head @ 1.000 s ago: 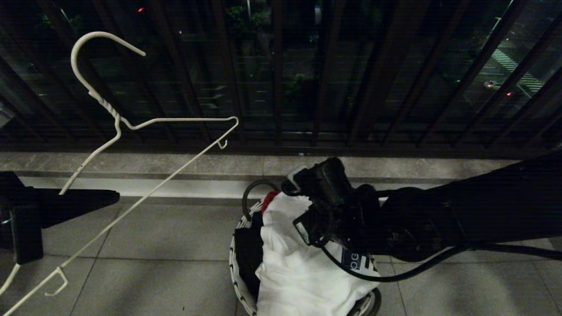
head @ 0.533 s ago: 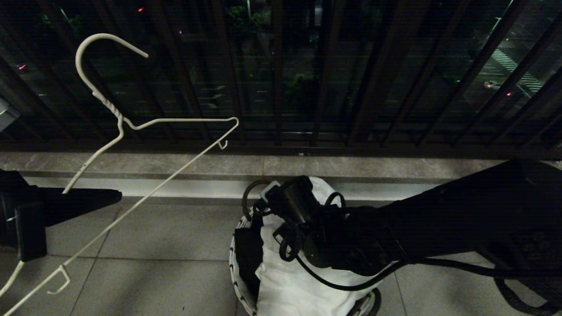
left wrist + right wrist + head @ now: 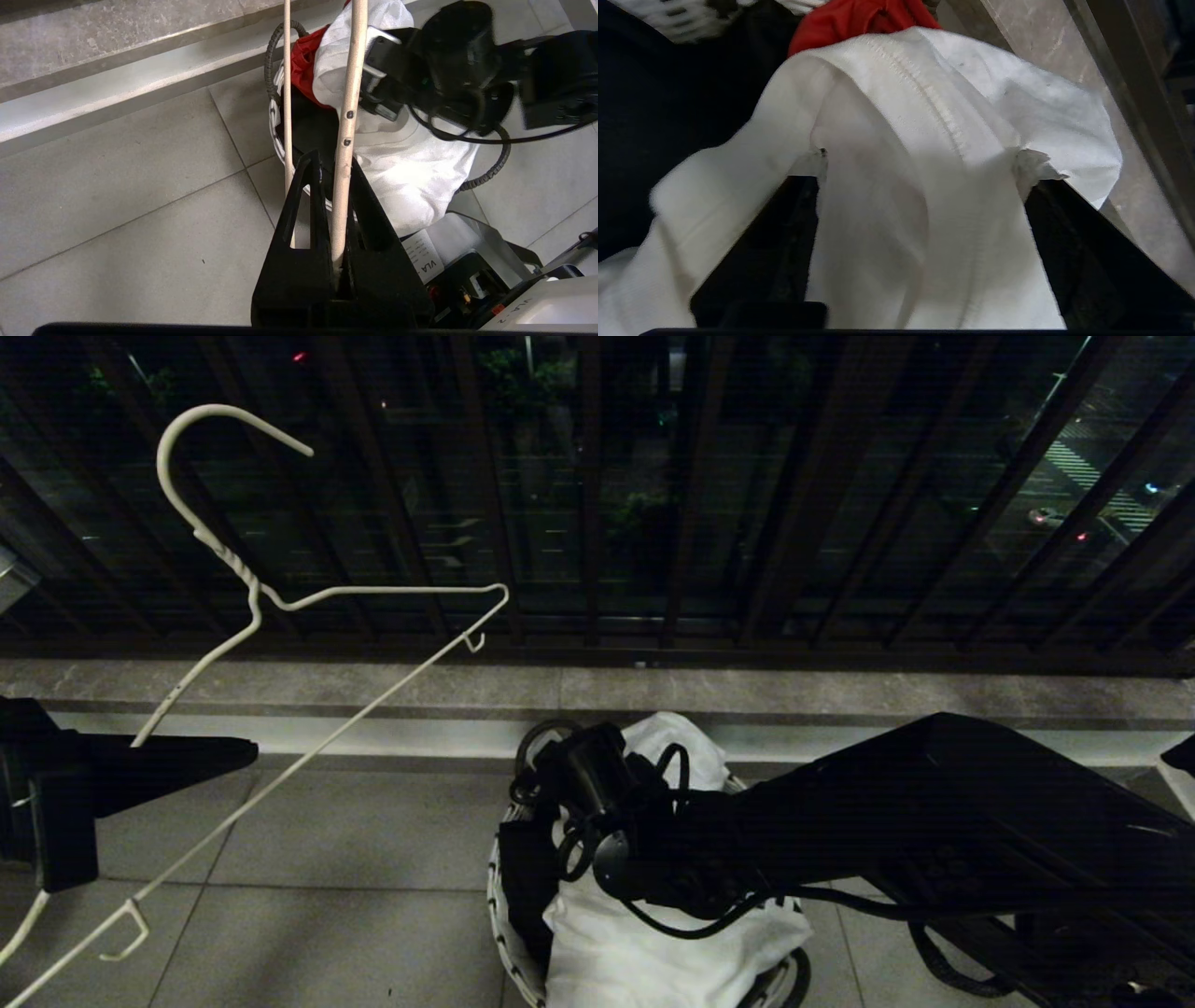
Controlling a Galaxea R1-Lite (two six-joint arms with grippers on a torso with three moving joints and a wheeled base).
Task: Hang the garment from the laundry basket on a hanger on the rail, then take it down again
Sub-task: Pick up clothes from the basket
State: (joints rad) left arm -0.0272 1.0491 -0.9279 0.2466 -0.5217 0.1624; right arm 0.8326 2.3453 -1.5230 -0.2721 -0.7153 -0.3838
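Note:
The garment (image 3: 653,952), a white T-shirt, lies heaped in the laundry basket (image 3: 498,905) on the floor tiles. My right gripper (image 3: 920,168) points down into it and stands open, jaws wide apart, with a seamed fold of the garment (image 3: 924,116) bulging between them. At the left, my left gripper (image 3: 332,161) is shut on the sloping shoulder wire of the white hanger (image 3: 252,597) and holds it up, hook uppermost. The hanger (image 3: 348,93) runs on past the fingers towards the basket (image 3: 275,140). The rail is out of view.
A red cloth (image 3: 859,16) and a black garment (image 3: 527,868) share the basket. Its dark loop handle (image 3: 537,737) stands at the far side. Behind it are a stone sill (image 3: 280,686) and the dark window railing (image 3: 597,523). My own base (image 3: 490,270) sits near the basket.
My right arm has dropped lower and reached further over the basket, its wrist shifting left and covering more of the garment. The left gripper and hanger have stayed put.

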